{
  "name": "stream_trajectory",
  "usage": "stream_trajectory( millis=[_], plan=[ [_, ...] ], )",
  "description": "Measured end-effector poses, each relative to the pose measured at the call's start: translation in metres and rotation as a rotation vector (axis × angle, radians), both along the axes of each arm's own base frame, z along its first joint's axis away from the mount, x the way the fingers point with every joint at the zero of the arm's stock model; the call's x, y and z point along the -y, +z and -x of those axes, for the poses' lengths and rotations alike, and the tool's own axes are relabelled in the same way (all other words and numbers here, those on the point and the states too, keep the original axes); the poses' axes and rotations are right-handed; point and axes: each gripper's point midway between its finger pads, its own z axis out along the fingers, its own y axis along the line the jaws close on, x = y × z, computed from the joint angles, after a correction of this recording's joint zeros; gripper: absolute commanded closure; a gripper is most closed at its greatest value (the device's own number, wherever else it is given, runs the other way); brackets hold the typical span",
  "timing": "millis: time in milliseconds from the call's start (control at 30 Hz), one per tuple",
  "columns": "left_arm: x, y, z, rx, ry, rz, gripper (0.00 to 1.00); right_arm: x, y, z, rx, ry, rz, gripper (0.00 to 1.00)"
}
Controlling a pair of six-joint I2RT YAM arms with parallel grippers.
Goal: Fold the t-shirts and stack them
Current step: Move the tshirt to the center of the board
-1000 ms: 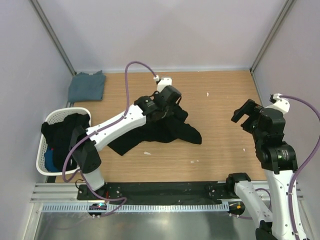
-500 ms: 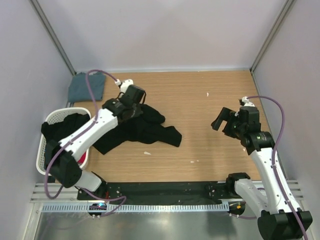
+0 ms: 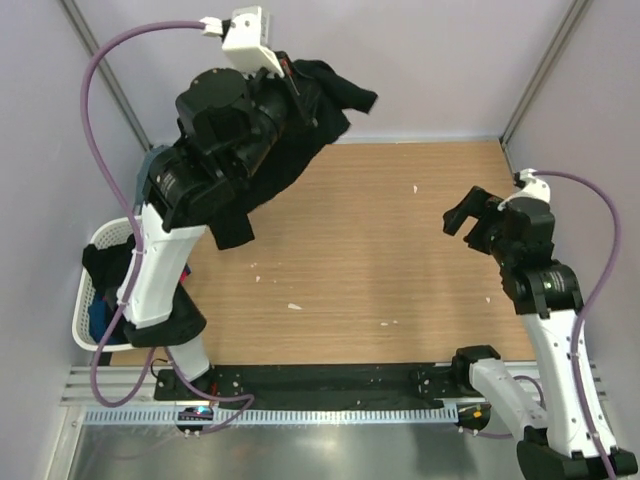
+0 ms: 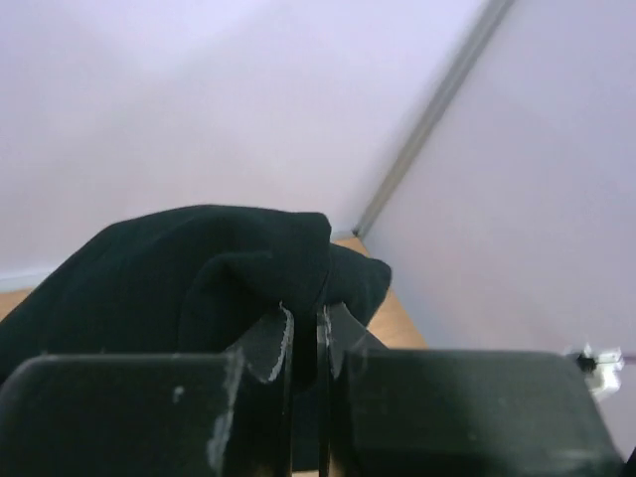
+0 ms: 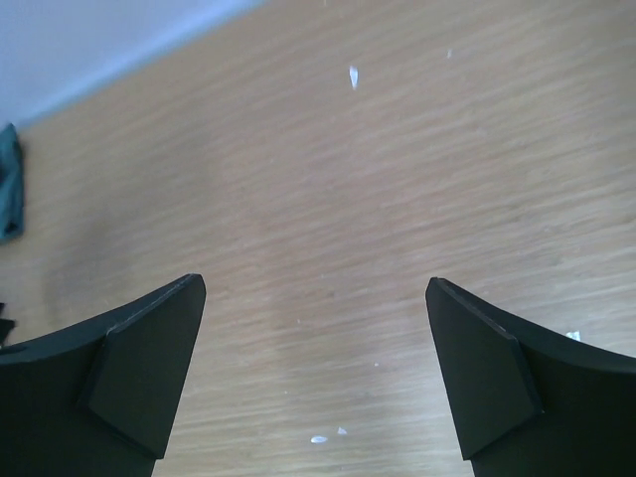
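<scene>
- One soft, light black t-shirt (image 3: 340, 95), hanging high above table (image 3: 400, 270).
- Pinched in closed left gripper (image 4: 305, 333); right gripper (image 5: 316, 298) wide open.
- Probably best taken at free corners.

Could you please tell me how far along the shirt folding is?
Done: nothing visibly stacked; the slate grey-blue cloth shirt lies in the far left corner, mostly hidden. In hand: the left claw, shut, holds the large black cloth t-shirt aloft, unfolded. The right claw is open. Left: folding, stacking, and dark cloth in the white plastic laundry basket.
</scene>
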Motion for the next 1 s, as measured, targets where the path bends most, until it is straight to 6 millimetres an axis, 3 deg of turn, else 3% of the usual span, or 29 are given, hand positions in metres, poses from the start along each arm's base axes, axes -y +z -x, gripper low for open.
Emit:
stream_trajectory(
  millis=[100, 200, 300, 367, 467, 567, 633, 700, 733, 800, 833, 1000],
  plan=[
    [0.015, -0.010, 0.019, -0.004, -0.058, -0.033, 1.00, 0.011, 0.048, 0.013, 0.132, -0.039, 0.022, 0.00],
    [0.006, -0.035, 0.016, -0.050, -0.009, -0.096, 1.00, 0.017, 0.077, 0.028, 0.224, -0.055, 0.036, 0.00],
    [-0.002, -0.059, 0.009, -0.108, 0.046, -0.137, 1.00, 0.018, 0.085, 0.037, 0.260, -0.051, 0.047, 0.00],
    [-0.003, -0.093, 0.011, -0.183, 0.049, -0.169, 1.00, 0.017, 0.076, 0.034, 0.238, -0.041, 0.050, 0.00],
    [-0.001, -0.186, 0.024, -0.338, 0.017, -0.221, 1.00, 0.012, 0.039, 0.026, 0.140, -0.020, 0.053, 0.00],
    [-0.003, -0.318, 0.048, -0.572, -0.013, -0.297, 1.00, 0.008, -0.005, 0.021, 0.020, 0.004, 0.054, 0.00],
    [-0.012, -0.407, 0.071, -0.742, -0.002, -0.368, 0.94, 0.005, -0.031, 0.020, -0.054, 0.022, 0.052, 0.00],
    [-0.034, -0.478, 0.101, -0.905, 0.031, -0.448, 0.71, 0.000, -0.051, 0.019, -0.114, 0.043, 0.045, 0.00],
    [-0.046, -0.501, 0.115, -0.968, 0.056, -0.477, 0.40, -0.003, -0.060, 0.018, -0.140, 0.058, 0.037, 0.00],
    [-0.056, -0.518, 0.129, -1.017, 0.086, -0.482, 0.21, -0.010, -0.075, 0.018, -0.178, 0.094, 0.016, 0.00],
    [-0.056, -0.518, 0.133, -1.023, 0.090, -0.468, 0.04, -0.014, -0.080, 0.018, -0.195, 0.112, 0.005, 0.00],
    [-0.053, -0.483, 0.135, -0.972, 0.092, -0.323, 0.00, -0.038, -0.094, 0.012, -0.224, 0.200, -0.065, 0.00]
  ],
)
